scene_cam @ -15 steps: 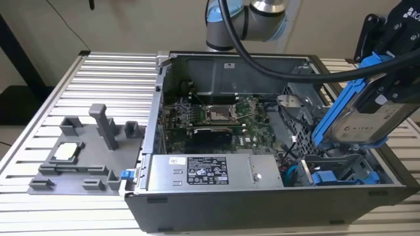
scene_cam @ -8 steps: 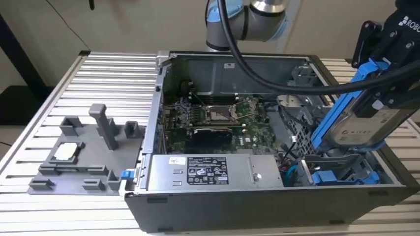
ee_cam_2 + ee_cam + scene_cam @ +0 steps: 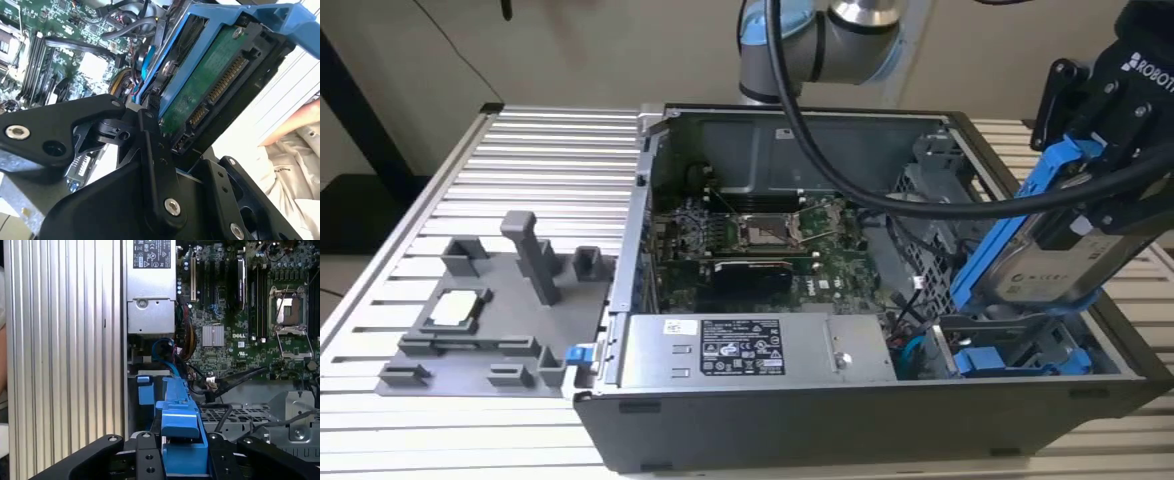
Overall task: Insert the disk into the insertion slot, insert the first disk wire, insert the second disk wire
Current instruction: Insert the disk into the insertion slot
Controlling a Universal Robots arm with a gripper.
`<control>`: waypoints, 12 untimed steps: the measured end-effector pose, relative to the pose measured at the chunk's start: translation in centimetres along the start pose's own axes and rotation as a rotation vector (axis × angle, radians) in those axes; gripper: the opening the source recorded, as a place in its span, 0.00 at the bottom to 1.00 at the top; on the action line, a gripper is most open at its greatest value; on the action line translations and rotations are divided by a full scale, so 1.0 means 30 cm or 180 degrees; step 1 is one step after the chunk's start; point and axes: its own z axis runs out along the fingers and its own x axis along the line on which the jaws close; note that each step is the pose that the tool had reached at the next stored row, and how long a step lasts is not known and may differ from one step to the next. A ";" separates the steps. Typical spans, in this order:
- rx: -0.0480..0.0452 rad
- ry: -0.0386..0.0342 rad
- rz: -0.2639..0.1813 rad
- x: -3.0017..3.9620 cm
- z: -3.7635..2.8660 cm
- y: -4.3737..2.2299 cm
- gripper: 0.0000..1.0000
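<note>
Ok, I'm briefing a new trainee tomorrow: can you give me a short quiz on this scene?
1. True or false: the gripper is shut on the disk.
2. The disk is: A lying flat on the table; B held tilted over the computer case; C resting on the motherboard.
3. Fill in: the disk's carrier frame is coloured ____.
Key: 1 true; 2 B; 3 blue.

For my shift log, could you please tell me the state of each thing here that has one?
computer case: open, side panel off.
disk: tilted, in the air above the computer case, not inserted.
insertion slot: not yet filled by it.
gripper: shut on the disk.
</note>
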 end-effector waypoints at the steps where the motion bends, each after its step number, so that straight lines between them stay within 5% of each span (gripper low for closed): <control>1: 0.0000 0.0000 -0.0001 0.000 0.004 0.000 0.33; 12: 0.0000 0.0000 -0.0002 0.012 0.050 -0.011 0.33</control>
